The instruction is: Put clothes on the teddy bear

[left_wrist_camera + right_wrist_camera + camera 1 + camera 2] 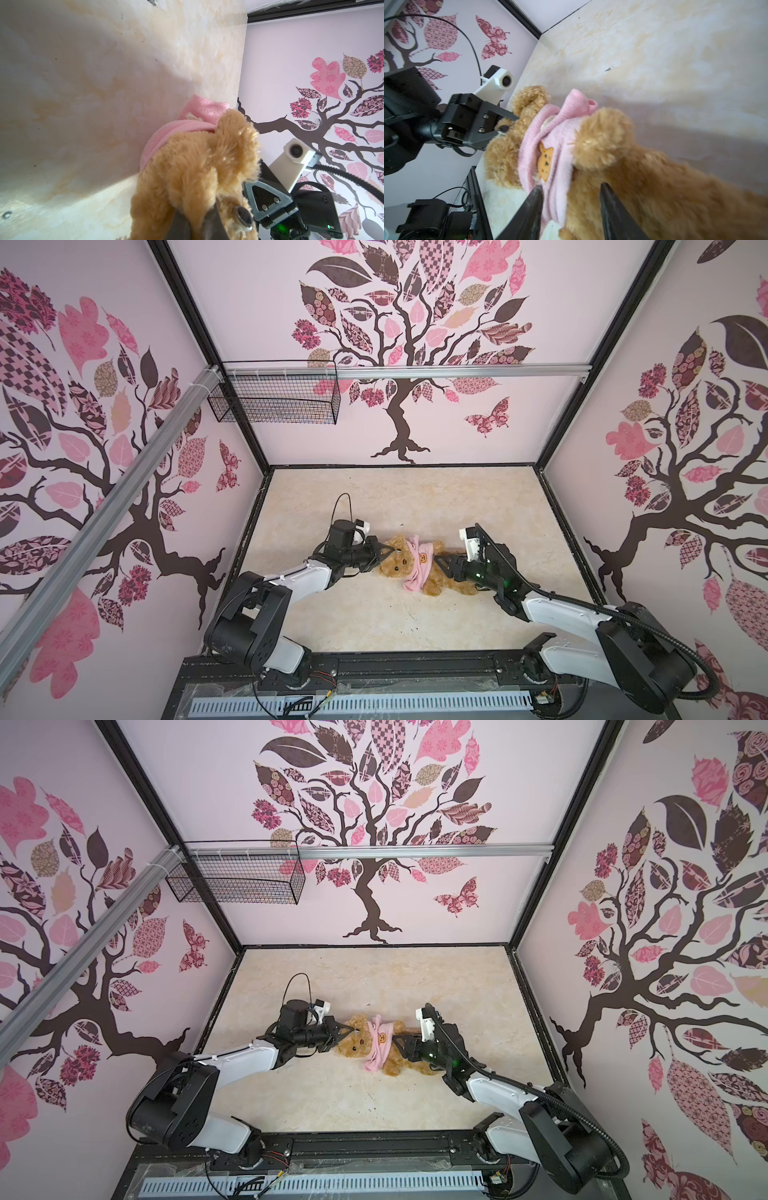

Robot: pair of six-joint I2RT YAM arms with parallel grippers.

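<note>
The teddy bear (436,578) (395,1065) lies on its back mid-table, head toward the left arm. A pink shirt (417,564) (379,1050) with an orange bear-face emblem (545,162) is bunched round its neck and chest. My left gripper (384,553) (345,1034) is shut on a tuft of the bear's (197,166) head fur beside its eye, as the left wrist view shows (197,207). My right gripper (438,562) (571,185) is open at the bear's belly. One finger is beside the shirt's (550,133) lower edge, the other over brown fur.
A black wire basket (274,398) hangs from the aluminium rail (457,372) on the back wall, upper left. Patterned walls close in the marbled table (374,614) on three sides. A black frame (415,664) runs along the front edge.
</note>
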